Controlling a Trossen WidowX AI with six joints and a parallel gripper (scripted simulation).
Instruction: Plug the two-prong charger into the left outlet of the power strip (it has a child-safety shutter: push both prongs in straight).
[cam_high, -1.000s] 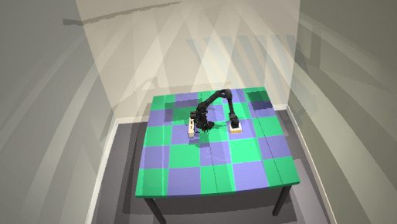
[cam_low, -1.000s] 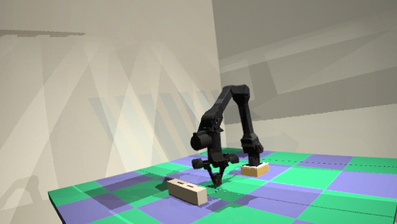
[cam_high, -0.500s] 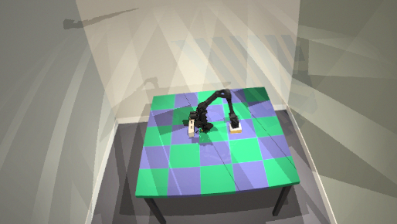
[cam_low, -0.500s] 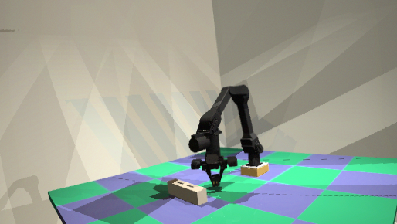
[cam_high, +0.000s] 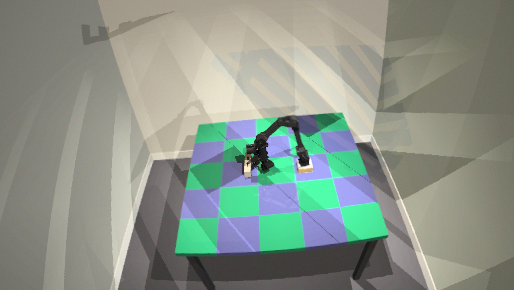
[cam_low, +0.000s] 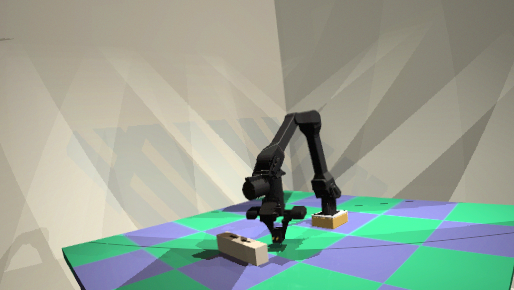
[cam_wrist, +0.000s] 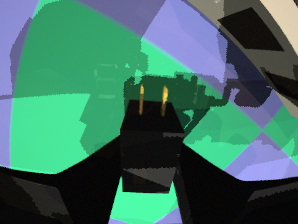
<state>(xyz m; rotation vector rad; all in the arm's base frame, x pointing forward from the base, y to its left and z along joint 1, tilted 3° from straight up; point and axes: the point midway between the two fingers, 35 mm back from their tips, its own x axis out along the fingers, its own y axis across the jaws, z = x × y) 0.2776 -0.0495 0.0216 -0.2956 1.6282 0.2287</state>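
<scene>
The black two-prong charger (cam_wrist: 151, 150) (cam_low: 278, 233) is held between my gripper's fingers. Its two gold prongs (cam_wrist: 153, 101) point away from the gripper in the wrist view, and downward in the exterior view. My gripper (cam_low: 278, 231) is shut on the charger, low above the table and beside the power strip. The cream power strip (cam_high: 247, 169) (cam_low: 242, 249) (cam_wrist: 257, 56) lies on the table, with dark outlets on its top. In the wrist view it is cut off at the upper right, with the prongs apart from it. In the top view the charger is too small to make out.
The arm's base stands on a white and orange block (cam_high: 305, 169) (cam_low: 330, 220), to the right of the power strip in the top view. The table (cam_high: 260, 232) has a green and purple checkered top. Shadows of the arm fall around the charger and the strip.
</scene>
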